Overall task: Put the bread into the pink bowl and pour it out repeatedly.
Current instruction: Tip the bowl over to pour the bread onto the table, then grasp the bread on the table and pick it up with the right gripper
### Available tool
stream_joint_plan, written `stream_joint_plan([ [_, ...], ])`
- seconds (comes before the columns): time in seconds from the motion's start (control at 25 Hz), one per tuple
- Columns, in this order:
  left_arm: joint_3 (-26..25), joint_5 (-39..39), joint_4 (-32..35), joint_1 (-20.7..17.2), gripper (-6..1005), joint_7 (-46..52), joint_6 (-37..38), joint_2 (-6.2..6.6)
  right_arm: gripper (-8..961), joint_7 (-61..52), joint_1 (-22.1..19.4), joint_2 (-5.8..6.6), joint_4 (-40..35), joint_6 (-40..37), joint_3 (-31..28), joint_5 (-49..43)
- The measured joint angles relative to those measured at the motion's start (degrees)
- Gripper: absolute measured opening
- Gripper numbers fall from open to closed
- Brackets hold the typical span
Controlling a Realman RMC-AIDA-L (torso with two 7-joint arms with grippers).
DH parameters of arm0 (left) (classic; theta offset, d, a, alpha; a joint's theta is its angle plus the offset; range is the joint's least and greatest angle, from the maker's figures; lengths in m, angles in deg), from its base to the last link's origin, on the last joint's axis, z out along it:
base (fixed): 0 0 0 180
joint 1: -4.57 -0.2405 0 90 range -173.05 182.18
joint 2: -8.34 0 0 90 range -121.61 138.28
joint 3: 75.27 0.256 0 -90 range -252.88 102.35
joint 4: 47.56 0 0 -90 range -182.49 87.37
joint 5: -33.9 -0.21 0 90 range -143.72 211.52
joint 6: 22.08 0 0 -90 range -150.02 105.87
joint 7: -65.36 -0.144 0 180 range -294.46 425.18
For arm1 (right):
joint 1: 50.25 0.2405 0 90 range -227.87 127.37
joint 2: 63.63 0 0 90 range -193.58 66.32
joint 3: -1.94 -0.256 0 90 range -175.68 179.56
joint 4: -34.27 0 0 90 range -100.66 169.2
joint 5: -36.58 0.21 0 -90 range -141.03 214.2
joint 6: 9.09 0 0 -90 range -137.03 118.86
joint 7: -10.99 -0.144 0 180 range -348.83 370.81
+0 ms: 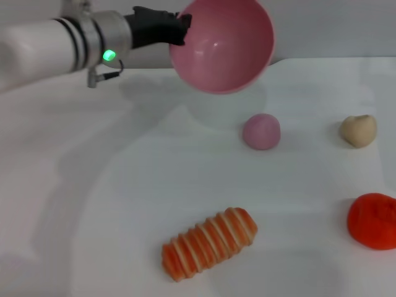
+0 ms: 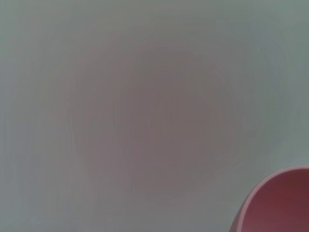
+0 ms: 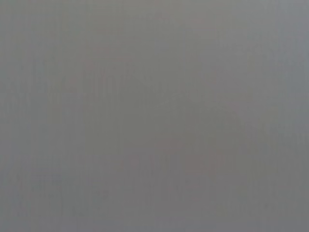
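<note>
Your bread [image 1: 209, 243] lies striped side up on the tabletop [image 1: 111, 204], near you. Well beyond it, your left tool [image 1: 180, 28] clamps the pink bowl [image 1: 223, 46] by the rim, raised and tipped over (empty, a pour's end, I'd judge). Right tool unseen.

Head cam looked forward and down over the counter [image 1: 124, 204]; left wrist cam sat close beside the pink bowl [image 2: 277, 205], shared with head view; right wrist cam showed blank grey.
</note>
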Motion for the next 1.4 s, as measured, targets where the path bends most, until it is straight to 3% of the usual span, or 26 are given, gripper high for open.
stream_joint_plan([
  [0.04,-9.8,1.1,-2.1,1.2,48,0.0,11.5,0.21,604,0.0,0.2,0.04,0.0,-0.8,0.0,0.0],
  [0.08,-9.8,1.1,-2.1,1.2,48,0.0,11.5,0.21,604,0.0,0.4,0.1,0.0,-1.8,0.0,0.0],
  [0.2,-17.3,1.0,-3.4,1.6,48,0.0,20.0,0.6,604,0.1,1.0,0.32,0.1,-5.0,-0.2,-0.2],
  [0.24,-24.7,0.4,-4.1,1.3,48,1.3,29.9,2.29,604,0.2,1.2,0.48,-0.1,-6.6,-0.4,-0.4],
  [0.32,-26.1,-0.2,-4.2,0.8,48,3.4,33.9,3.78,604,0.3,1.8,1.03,-0.7,-10.5,-0.7,-0.9],
  [0.36,-26.5,-1.5,-4.1,0.2,48,6.1,36.5,5.17,604,0.3,2.0,1.3,-1.1,-12.7,-0.9,-1.1],
  [0.52,-27.8,-5.8,-3.3,-2.5,48,11.1,39.9,7.34,604,0.5,4.0,2.75,-3.0,-25.3,-3.1,-1.8],
  [0.68,-28.5,-10.2,-3.1,-4.5,48,14.6,40.2,8.33,604,0.7,6.5,4.13,-6.8,-43.4,-8.1,-5.3],
  [0.88,-28.5,-13.1,-3.1,-6.2,48,15.2,39.6,8.3,603,6.2,13.6,5.67,-9.6,-72.9,-17.8,-8.9],
  [1.08,-28.2,-16.5,-3.1,-6.1,48,14.4,39.5,7.68,603,14.9,18.3,5.45,-13.2,-94.2,-22.3,-9.1],
  [1.12,-28.2,-16.8,-3.1,-6.0,48,14.4,39.5,7.65,603,15.5,20.1,5.34,-14.8,-101.4,-22.6,-10.0],
  [1.24,-28.3,-19.8,-3.2,-5.4,48,14.7,39.5,7.53,604,15.4,21.5,4.9,-16.1,-107.2,-22.6,-10.9],
  [1.4,-28.2,-24.1,-3.2,-4.6,48,14.5,40.1,7.27,604,14.9,24.2,3.06,-17.0,-117.5,-22.7,-11.4],
])
